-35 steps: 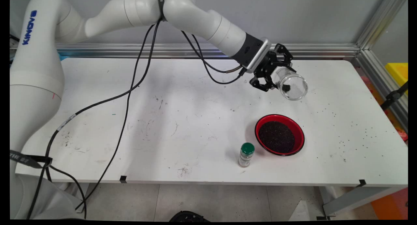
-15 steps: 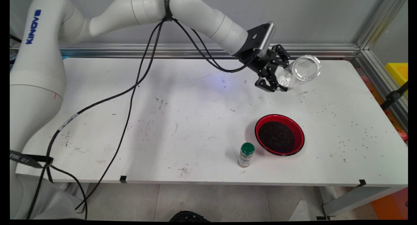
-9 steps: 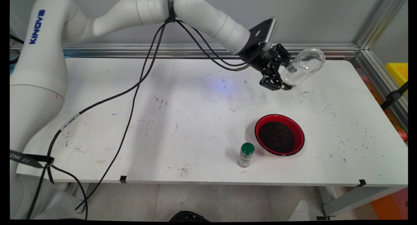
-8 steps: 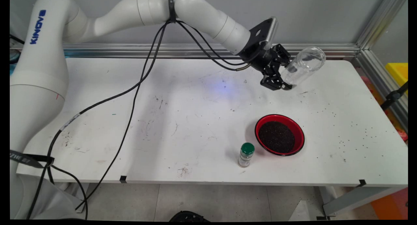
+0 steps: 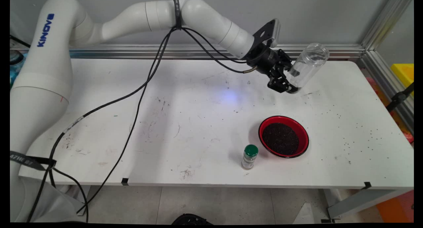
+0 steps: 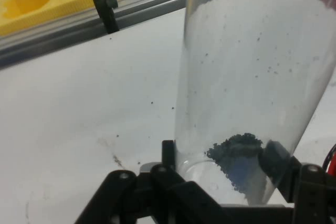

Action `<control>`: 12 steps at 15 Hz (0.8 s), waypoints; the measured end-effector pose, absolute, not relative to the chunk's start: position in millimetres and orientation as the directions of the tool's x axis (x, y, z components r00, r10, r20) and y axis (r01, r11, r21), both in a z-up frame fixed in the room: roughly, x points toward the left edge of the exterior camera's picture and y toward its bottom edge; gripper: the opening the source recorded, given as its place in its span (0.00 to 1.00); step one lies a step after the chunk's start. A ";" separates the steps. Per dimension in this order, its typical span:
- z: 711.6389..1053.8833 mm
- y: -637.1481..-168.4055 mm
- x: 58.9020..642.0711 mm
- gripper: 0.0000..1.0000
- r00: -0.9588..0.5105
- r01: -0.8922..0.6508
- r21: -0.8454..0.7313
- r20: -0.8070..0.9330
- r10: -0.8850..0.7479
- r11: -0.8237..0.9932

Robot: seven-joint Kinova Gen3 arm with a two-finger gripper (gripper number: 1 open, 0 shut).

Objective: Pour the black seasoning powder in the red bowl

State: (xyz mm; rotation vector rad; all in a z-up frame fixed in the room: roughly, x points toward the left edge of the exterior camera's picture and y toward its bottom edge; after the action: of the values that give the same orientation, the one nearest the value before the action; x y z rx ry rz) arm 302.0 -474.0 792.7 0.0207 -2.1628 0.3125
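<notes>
Claw (image 5: pixel 287 80) clenched low on the clear jar (image 5: pixel 305 66), tilted above the counter's (image 5: pixel 185 122) far right corner; light, rigid, slick, probably breakable, a few dark grains at its base, red bowl (image 5: pixel 283 136) well nearer the front edge

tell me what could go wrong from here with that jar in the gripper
The clear jar is tilted and held only near its base by the gripper, so it might slip. A few dark grains remain inside and could spill onto the table, away from the red bowl.
</notes>
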 end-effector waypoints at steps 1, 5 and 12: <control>790.1 -474.5 302.4 0.00 -0.572 -0.137 -0.204 0.815 0.091 0.969; 776.3 -476.8 306.0 0.00 -0.551 -0.169 -0.150 0.834 0.033 0.974; 743.3 -480.5 315.2 0.00 -0.519 -0.222 -0.051 0.852 -0.074 0.974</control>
State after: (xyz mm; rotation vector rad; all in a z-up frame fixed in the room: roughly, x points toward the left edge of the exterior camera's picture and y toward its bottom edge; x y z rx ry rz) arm 315.2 -480.5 743.3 0.2074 -2.1149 0.1867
